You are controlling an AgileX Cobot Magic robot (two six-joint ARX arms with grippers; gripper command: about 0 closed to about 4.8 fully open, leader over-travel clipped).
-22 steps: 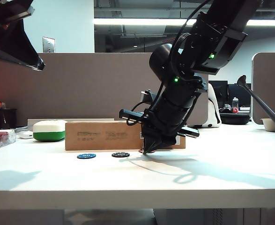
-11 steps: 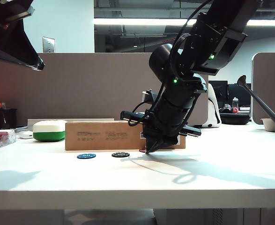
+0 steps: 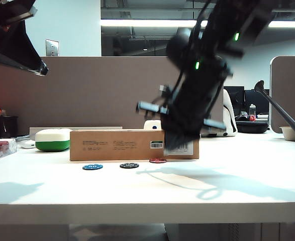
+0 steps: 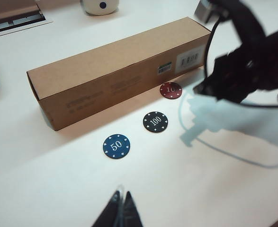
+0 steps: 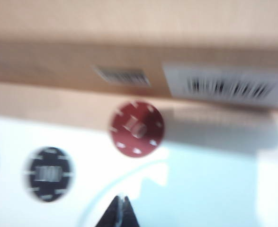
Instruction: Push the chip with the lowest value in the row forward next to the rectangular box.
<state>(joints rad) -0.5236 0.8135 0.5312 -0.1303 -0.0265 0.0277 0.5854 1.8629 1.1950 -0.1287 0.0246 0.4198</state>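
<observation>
Three chips lie on the surface (image 3: pixel 248 186) in the exterior view: blue chip (image 3: pixel 92 167), black chip (image 3: pixel 129 165), and the red chip (image 3: pixel 158 160), which sits ahead of the other two, just beside the box (image 3: pixel 117 144) under its barcode end. The right claw (image 3: pixel 176 145) hangs blurred above and a little to the side of the red chip, clear of it. The left claw shows at the upper left.

From the left wrist, the numbers read plainly: blue chip (image 4: pixel 116 145) 50, black chip (image 4: pixel 155 122) 100, red chip (image 4: pixel 170 90) 10, so red is the lowest. It lies near the box (image 4: pixel 115 66) front, with a thin strip of surface possibly between them; I cannot tell if they touch. The left claw (image 4: pixel 121 203) has its tips together, high over bare surface well apart from the chips.

In the right wrist view, blurred, the red chip (image 5: pixel 137 128) sits close below the box (image 5: pixel 129 56) wall, the black chip (image 5: pixel 49 174) off to one side. The right claw (image 5: pixel 120 205) shows tips pinched together, holding nothing.

The push looks essentially done. The sensible finish is to lift the right claw straight away without grazing the chip or nudging the box. The left wrist view gives the chip values most clearly; the exterior view shows the claw's height.
</observation>
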